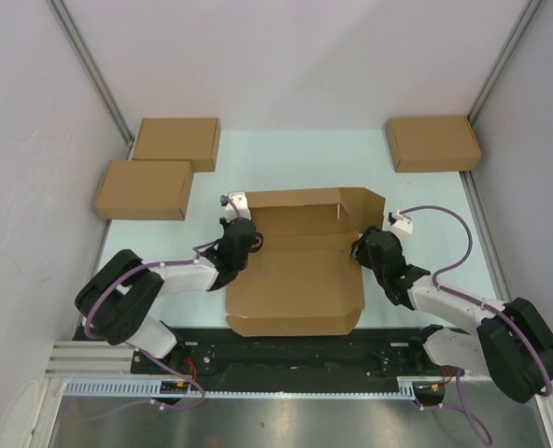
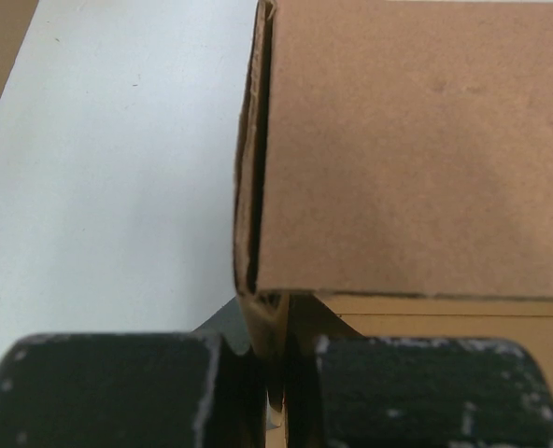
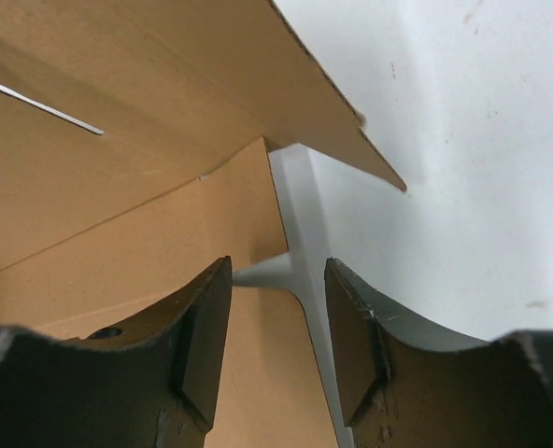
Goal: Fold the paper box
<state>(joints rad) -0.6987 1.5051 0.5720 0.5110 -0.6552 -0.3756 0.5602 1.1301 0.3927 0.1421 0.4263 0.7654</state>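
The paper box (image 1: 300,280) lies partly folded in the middle of the table, its rear wall standing up and its front panel flat. My left gripper (image 1: 241,235) is at the box's left rear corner. In the left wrist view this gripper (image 2: 275,383) is shut on the thin upright side wall of the paper box (image 2: 417,140). My right gripper (image 1: 361,250) sits at the box's right edge. In the right wrist view it (image 3: 276,327) is open, straddling the edge of the flat panel of the paper box (image 3: 118,140), with nothing pinched.
Three compact brown boxes stand at the back of the pale table (image 1: 304,159): two on the left (image 1: 176,142) (image 1: 144,189) and one on the right (image 1: 432,143). White walls close in the left, right and rear sides.
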